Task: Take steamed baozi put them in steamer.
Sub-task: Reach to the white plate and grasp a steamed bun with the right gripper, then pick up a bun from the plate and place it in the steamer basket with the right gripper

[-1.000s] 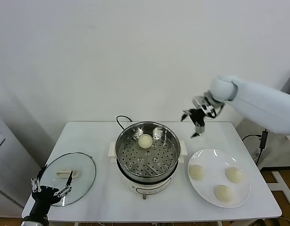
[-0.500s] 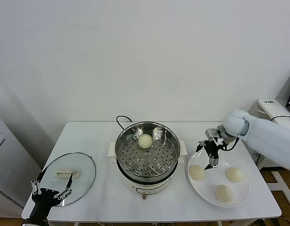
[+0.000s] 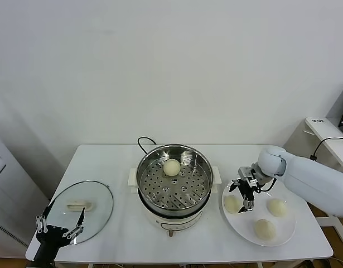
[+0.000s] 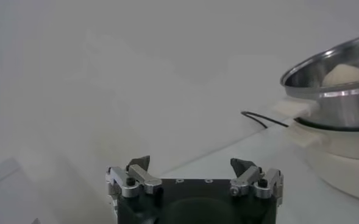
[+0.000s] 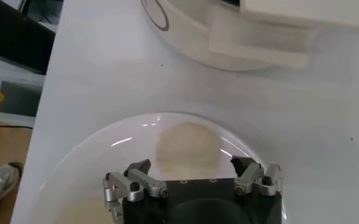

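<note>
The steel steamer (image 3: 175, 177) stands mid-table on its cream base, with one baozi (image 3: 171, 167) on the perforated tray at the back. Three more baozi lie on the white plate (image 3: 246, 226): the left one (image 3: 232, 205), the right one (image 3: 276, 207), the near one (image 3: 264, 229). My right gripper (image 3: 241, 195) hangs open just over the left one, a finger on either side without touching it; the right wrist view shows that bun (image 5: 186, 147) between the jaws. My left gripper (image 3: 59, 229) is parked open at the table's front left corner. The steamer (image 4: 344, 91) also shows in the left wrist view.
A round glass lid (image 3: 82, 211) with a white handle lies flat on the table's left side, beside my left gripper. A black cord (image 3: 143, 142) runs behind the steamer. The white table (image 3: 121, 234) ends close in front of the plate and lid.
My right gripper has come down from above the table's back right to just over the plate's left baozi. The left arm has barely moved.
</note>
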Action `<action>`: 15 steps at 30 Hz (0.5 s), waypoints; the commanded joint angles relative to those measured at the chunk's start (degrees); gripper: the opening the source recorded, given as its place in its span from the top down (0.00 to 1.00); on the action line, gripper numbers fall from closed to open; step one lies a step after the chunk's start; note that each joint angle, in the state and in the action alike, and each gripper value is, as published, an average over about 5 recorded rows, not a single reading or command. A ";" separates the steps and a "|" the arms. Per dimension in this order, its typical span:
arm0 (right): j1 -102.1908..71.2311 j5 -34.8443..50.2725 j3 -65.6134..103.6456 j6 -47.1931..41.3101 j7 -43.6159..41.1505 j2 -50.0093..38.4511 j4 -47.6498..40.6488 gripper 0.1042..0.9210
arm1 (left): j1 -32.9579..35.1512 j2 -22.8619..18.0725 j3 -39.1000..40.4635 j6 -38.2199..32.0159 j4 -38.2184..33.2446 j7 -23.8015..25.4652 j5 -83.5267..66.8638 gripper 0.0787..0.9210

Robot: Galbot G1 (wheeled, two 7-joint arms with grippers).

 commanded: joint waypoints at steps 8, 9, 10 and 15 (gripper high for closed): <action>0.36 -0.34 0.00 -0.14 -0.23 -0.83 0.66 0.36 | 0.20 0.08 -0.34 0.00 -0.27 0.00 -0.02 0.12; 1.73 0.25 -0.85 -0.09 -0.50 -1.44 1.04 0.40 | 0.21 0.07 -0.37 0.00 -0.31 0.00 -0.03 0.12; 3.31 1.04 -1.91 0.00 -0.81 -2.15 1.48 0.43 | 0.21 0.08 -0.39 -0.01 -0.35 0.00 -0.04 0.12; 16.27 6.94 -8.53 0.66 -3.21 -5.08 3.50 0.61 | 0.15 -0.07 -0.32 -0.05 -0.49 -0.01 -0.02 0.12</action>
